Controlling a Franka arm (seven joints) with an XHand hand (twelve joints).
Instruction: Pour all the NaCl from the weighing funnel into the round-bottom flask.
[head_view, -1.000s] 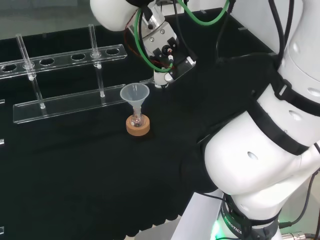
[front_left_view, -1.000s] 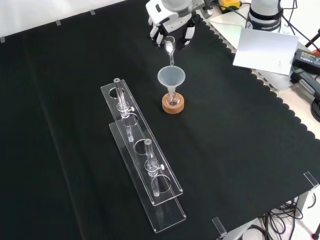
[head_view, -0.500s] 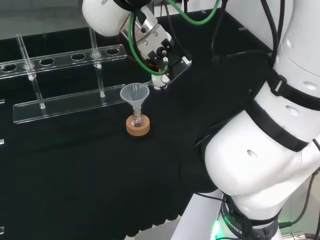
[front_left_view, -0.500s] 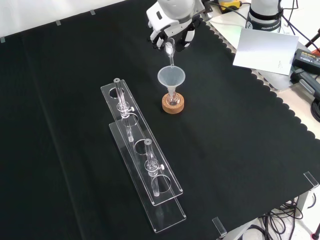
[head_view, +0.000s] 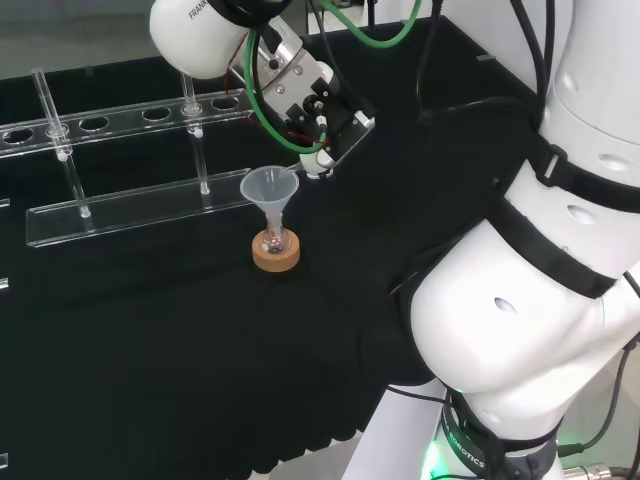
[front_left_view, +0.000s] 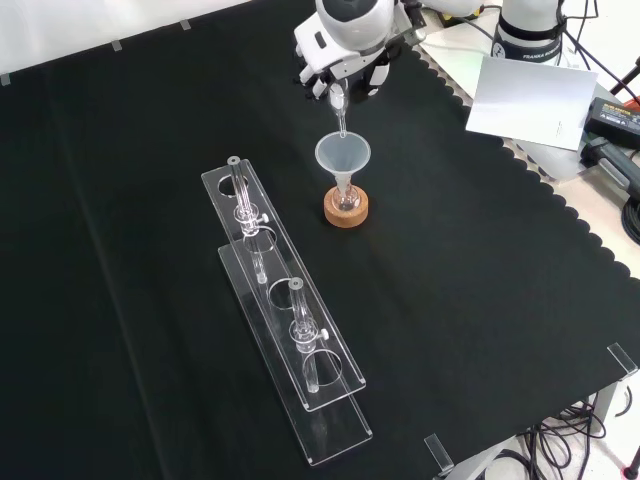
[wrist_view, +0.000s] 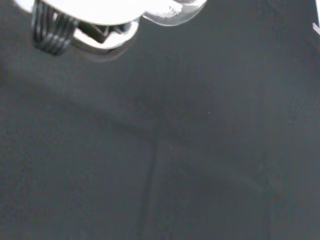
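Presently, the small clear glass weighing funnel (front_left_view: 340, 108) is held in the curled fingers of the black and white hand (front_left_view: 345, 70), tilted steeply with its narrow stem pointing down into the mouth of the translucent conical plastic funnel (front_left_view: 343, 157). That conical funnel is seated in the neck of the small clear round-bottom flask (front_left_view: 346, 200), which is carried on a round cork ring stand (front_left_view: 346, 210). The weighing funnel is judged light, thin-walled, smooth and easily broken, so it is best gripped at its wider body, with the stem left free. The conical funnel looks top-heavy and could be tipped by a knock. The hand is poised just above and beyond the conical funnel in the front view, its palm angled downward. A clear acrylic tube rack (front_left_view: 285, 325) lies well apart from the cork ring.
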